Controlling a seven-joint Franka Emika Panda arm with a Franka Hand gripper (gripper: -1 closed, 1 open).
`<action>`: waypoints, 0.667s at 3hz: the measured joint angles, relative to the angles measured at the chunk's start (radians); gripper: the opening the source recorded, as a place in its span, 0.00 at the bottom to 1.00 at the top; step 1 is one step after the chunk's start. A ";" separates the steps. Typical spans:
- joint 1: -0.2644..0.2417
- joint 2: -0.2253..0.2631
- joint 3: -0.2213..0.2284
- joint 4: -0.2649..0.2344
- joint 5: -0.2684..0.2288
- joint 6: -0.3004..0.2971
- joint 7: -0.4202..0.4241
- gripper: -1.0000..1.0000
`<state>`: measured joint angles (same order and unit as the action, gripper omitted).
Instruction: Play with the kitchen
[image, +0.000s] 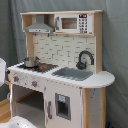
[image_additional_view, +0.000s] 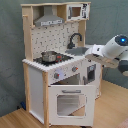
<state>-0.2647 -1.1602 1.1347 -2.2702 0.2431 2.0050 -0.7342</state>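
- Grey curtain (image: 114, 60) is hanging behind the kitchen (image: 65, 75), which is standing on a wooden floor (image_additional_view: 15, 120) in both exterior views.
- A pot (image_additional_view: 49, 56) is sitting on the stovetop.
- The oven door (image_additional_view: 70, 102) is hanging open.
- The arm (image_additional_view: 107, 50) is reaching toward the counter's sink end in the second exterior view; whether its gripper is clenched or released I cannot tell.

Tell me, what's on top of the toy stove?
A small silver pot sits on the black stovetop of the kitchen. Something red lies beside it. What's inside the pot can't be seen.
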 joint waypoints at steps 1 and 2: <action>0.058 0.004 -0.035 -0.038 0.045 -0.075 -0.024 1.00; 0.096 0.005 -0.071 -0.080 0.087 -0.129 -0.057 1.00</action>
<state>-0.1688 -1.1552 1.0638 -2.3498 0.3305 1.8758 -0.7915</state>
